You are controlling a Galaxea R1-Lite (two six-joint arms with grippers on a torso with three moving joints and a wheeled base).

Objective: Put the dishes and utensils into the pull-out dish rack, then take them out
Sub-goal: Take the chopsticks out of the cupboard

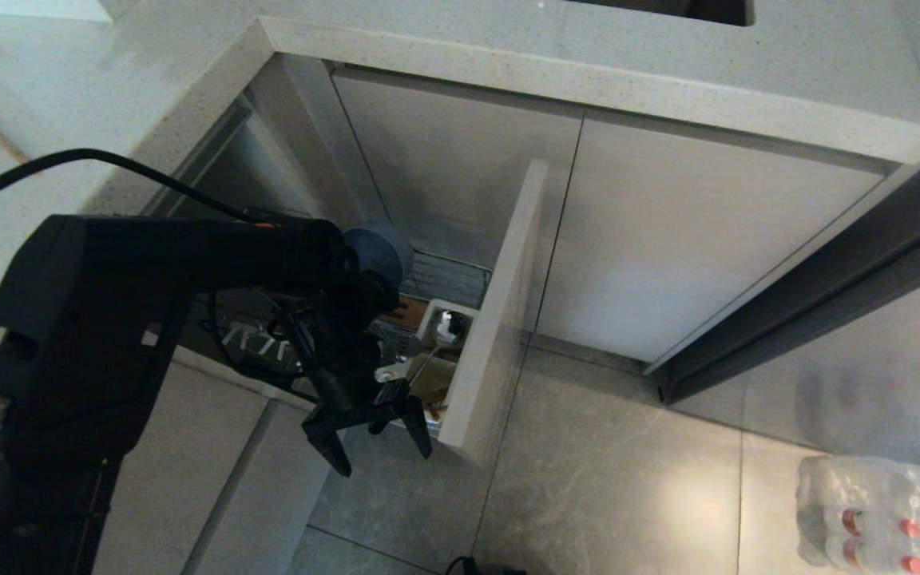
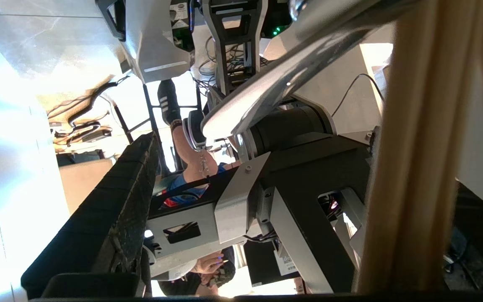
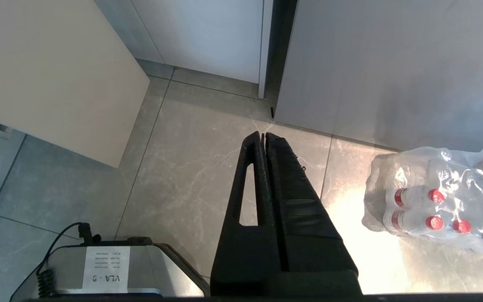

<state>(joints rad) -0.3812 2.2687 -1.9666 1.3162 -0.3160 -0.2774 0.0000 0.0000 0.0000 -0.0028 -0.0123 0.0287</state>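
The pull-out dish rack [image 1: 446, 275] is drawn out from under the counter, and its beige front panel [image 1: 500, 319] stands edge-on. A white utensil cup [image 1: 448, 323] sits just behind that panel. My left gripper [image 1: 376, 438] hangs open at the rack's near end, fingers spread wide and pointing down, nothing between them. In the left wrist view the wooden chopsticks [image 2: 417, 167] and the shiny spoon [image 2: 275, 84] loom very close. One black finger [image 2: 111, 218] shows there; the chopsticks hide the other. A blue round dish [image 1: 380, 249] peeks from behind my left arm. My right gripper [image 3: 263, 135] hangs shut over the floor.
A wrapped pack of red-capped bottles [image 1: 883, 519] lies on the floor tiles at the right. Grey cabinet doors [image 1: 691, 255] close off the space beyond the rack, under the stone counter [image 1: 588, 76]. A seated person [image 2: 191, 163] shows behind my body in the left wrist view.
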